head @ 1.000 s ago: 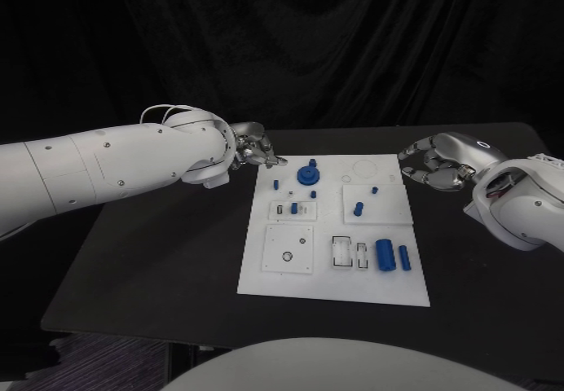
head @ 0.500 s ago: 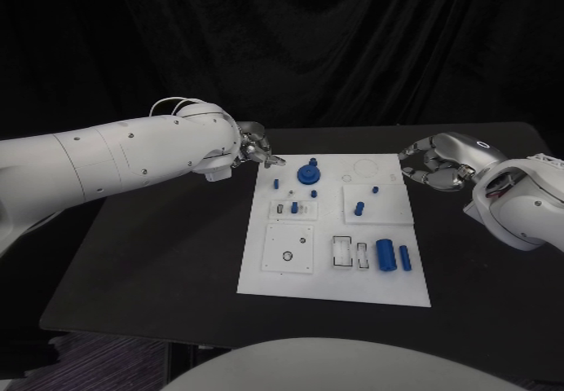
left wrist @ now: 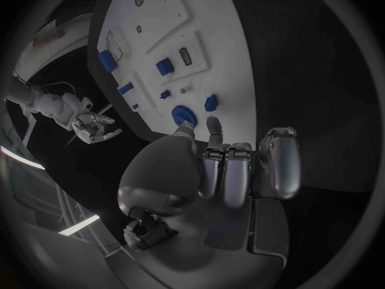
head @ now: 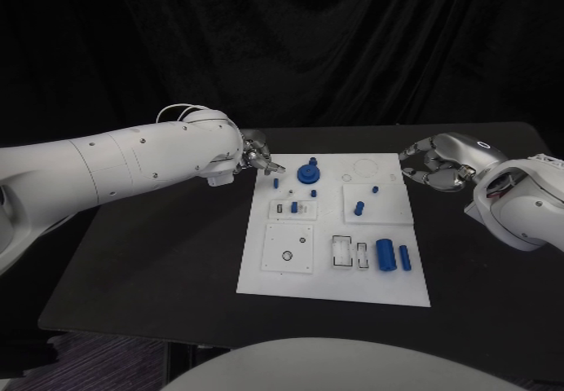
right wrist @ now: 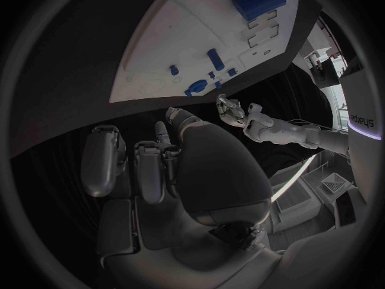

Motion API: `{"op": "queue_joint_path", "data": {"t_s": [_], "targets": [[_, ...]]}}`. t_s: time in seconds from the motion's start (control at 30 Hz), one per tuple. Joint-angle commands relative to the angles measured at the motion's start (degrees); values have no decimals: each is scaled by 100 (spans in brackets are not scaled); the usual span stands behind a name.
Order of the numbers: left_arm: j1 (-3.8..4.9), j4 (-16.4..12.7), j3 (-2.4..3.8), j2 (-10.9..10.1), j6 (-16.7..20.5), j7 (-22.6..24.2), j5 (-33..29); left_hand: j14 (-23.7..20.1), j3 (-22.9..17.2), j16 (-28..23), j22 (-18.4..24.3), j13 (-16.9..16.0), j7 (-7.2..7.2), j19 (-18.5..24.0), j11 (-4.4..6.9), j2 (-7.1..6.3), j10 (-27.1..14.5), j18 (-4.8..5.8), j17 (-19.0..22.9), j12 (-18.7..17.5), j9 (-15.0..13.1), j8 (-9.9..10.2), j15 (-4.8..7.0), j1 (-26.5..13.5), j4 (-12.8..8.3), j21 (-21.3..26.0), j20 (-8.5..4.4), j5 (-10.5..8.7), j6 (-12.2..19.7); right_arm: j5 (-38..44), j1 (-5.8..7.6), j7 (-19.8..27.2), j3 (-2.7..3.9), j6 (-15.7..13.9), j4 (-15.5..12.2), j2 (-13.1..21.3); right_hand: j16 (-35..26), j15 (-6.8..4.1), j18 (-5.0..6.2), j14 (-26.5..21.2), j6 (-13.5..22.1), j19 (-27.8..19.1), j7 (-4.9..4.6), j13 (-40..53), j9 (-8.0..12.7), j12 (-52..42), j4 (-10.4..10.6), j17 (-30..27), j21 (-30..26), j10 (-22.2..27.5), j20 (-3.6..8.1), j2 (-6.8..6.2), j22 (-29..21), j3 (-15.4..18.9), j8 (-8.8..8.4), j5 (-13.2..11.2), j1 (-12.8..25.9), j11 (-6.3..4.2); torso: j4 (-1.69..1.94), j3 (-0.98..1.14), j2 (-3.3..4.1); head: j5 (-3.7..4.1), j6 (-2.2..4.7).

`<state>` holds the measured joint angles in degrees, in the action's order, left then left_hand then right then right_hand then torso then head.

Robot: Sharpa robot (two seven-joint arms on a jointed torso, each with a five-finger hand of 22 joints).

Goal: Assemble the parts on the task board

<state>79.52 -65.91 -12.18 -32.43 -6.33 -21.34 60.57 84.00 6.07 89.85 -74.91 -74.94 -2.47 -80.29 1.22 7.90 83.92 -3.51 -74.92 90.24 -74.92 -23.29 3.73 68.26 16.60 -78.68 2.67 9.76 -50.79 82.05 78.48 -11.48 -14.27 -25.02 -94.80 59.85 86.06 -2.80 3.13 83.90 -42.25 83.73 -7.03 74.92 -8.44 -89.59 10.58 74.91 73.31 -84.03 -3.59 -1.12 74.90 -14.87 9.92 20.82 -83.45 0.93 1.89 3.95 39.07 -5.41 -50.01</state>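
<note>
**Left hand closing on board's far-left corner**

Since a second ago, left hand (head: 257,156) has dropped nearer the task board (head: 335,281); right hand (head: 439,164) unchanged.

Head view: both hands flank the board, fingers curled, apparently empty; likely staging.

Left wrist view: round blue part (left wrist: 183,115) just beyond fingertips (left wrist: 213,123), untouched.

Right wrist view: board well apart from the fingers.

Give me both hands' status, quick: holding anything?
Left hand: fingers apart at the board's far left corner, holding nothing.
Right hand: fingers curled in, holding nothing, off the board's right edge.
</note>
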Motion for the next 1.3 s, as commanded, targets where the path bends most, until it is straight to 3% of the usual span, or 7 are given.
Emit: {"op": "queue_joint_path", "data": {"t_s": [0.03, 0.23, 0.43, 1.3], "targets": [[-54, 53, 5, 31, -144, 27, -51, 600, 39, 15, -648, -1506, -41, -6, -34, 13, 608, -18, -1508, -24, -127, 30, -31, -53, 8, 25, 29, -29, -15, 11, -13, -63, 5, 27, -10, 9, -34, 14, 65, 493, -45, -30, 8, 1422, 9, 25, -2, 1156, -29, -498, -1, 29, 1005, -37, -17, 20, 44, 25, 4, 14, -14, 12, 1], [-135, 133, 5, 71, -145, 51, -51, 600, 40, 15, -650, -1506, -41, -6, -35, 16, 608, -18, -1508, -24, -122, 44, -32, -58, 4, 25, 31, -19, -12, 11, -13, -62, 5, 29, -14, 15, -34, 13, 65, 493, -46, -30, 7, 1416, 11, 31, -3, 1156, -29, -490, 0, 28, 1005, -41, -18, 20, 46, 25, 8, 16, -22, 29, 1], [-178, 172, 5, 97, -121, 92, -52, 600, 39, 15, -652, -1506, -42, -6, -36, 24, 608, -18, -1508, -24, -113, 68, -35, -62, 0, 26, 33, -3, -9, 11, -13, -60, 5, 30, -13, 14, -34, 13, 65, 493, -46, -30, 7, 1416, 11, 31, -3, 1156, -29, -490, 0, 28, 1005, -41, -18, 20, 46, 25, 3, 5, -18, 29, 1], [-276, 295, 5, 178, -51, 276, -56, 600, -15, 15, -635, -1506, -52, 43, -50, 72, 608, -34, -1508, -24, -50, 291, -51, -2, -16, 92, 54, 231, -37, 11, -13, -73, 5, 48, -19, 17, -32, 13, 65, 493, -47, -31, 7, 1407, 12, 37, -4, 1158, -31, -480, 0, 28, 1005, -44, -19, 20, 47, 25, 6, 13, -22, 60, 1]]}}
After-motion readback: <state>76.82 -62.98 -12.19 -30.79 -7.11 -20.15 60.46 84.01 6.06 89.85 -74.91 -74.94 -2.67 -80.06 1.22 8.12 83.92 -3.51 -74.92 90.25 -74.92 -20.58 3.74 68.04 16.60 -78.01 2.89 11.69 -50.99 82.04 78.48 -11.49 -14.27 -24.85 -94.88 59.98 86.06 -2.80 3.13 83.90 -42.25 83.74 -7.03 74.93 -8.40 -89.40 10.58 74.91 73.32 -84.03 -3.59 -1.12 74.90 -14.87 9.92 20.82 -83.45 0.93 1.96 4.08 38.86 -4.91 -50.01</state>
